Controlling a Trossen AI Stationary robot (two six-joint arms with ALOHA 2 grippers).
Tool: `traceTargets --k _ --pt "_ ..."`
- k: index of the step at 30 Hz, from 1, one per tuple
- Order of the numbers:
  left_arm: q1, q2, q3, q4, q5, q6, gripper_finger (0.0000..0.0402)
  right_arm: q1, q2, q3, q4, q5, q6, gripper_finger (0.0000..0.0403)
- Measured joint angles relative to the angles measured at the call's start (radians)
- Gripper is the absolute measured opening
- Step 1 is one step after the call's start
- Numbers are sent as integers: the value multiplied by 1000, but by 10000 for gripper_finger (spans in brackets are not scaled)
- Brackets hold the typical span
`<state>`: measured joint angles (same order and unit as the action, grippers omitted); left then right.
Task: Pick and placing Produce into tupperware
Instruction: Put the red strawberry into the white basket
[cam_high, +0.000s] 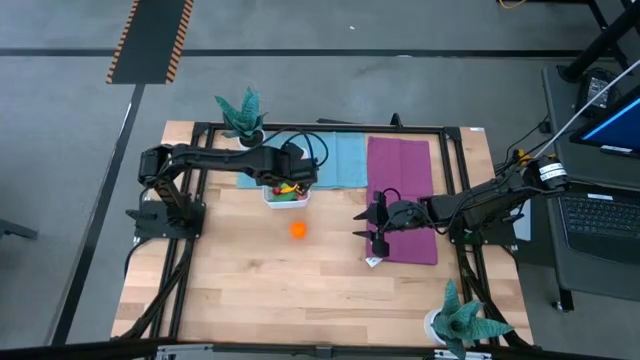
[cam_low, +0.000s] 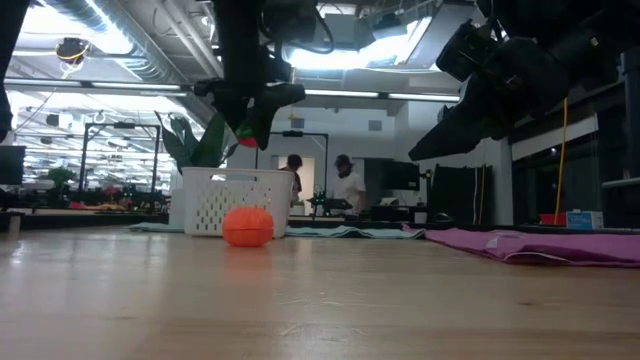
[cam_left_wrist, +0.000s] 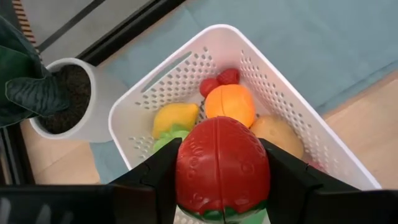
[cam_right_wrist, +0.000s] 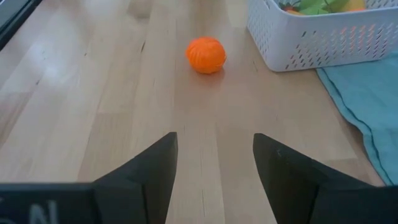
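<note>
1. My left tool (cam_left_wrist: 222, 186) hangs directly above the white tupperware (cam_high: 283, 196), its two fingers clamped on a red toy strawberry (cam_left_wrist: 222, 167) with a green base.
2. The tupperware sits at the far side of the desk (cam_high: 250, 290), on the edge of a teal cloth (cam_high: 345, 160), just beside a white pot (cam_left_wrist: 71, 99) with a teal-leaved plant.
3. Inside the tupperware I can see a yellow lemon-like piece (cam_left_wrist: 174, 118), an orange piece (cam_left_wrist: 231, 104), a small red piece (cam_left_wrist: 221, 79), a tan piece (cam_left_wrist: 278, 134) and something green (cam_left_wrist: 166, 142).
4. My right tool (cam_right_wrist: 214, 168) hovers low above the desk at the left edge of a purple cloth (cam_high: 400, 170), its fingers apart with nothing between them.
5. It faces a small orange ball-shaped fruit (cam_high: 298, 229) lying alone on the bare wood, near the tupperware but not touching it.
6. A second potted plant (cam_high: 462, 322) stands at the desk's near right corner.
7. In the low view, two people (cam_low: 345, 185) stand in the room well behind the desk.
</note>
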<state>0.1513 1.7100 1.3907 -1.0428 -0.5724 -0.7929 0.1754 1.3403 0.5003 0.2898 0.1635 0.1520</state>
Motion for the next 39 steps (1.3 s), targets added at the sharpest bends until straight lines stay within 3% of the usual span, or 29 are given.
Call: traceTargets --k 10,23,33,39 --pt "-15 0 0 1 26 -6 169 0 0 0 -1 0 0 213" --pt "-22 0 -116 84 189 -11 170 0 0 0 -4 1 4 213" --pt "-22 0 -174 171 199 19 178 0 0 0 -4 1 4 213" --pt "-22 0 -174 173 197 19 203 0 0 0 -4 1 3 213"
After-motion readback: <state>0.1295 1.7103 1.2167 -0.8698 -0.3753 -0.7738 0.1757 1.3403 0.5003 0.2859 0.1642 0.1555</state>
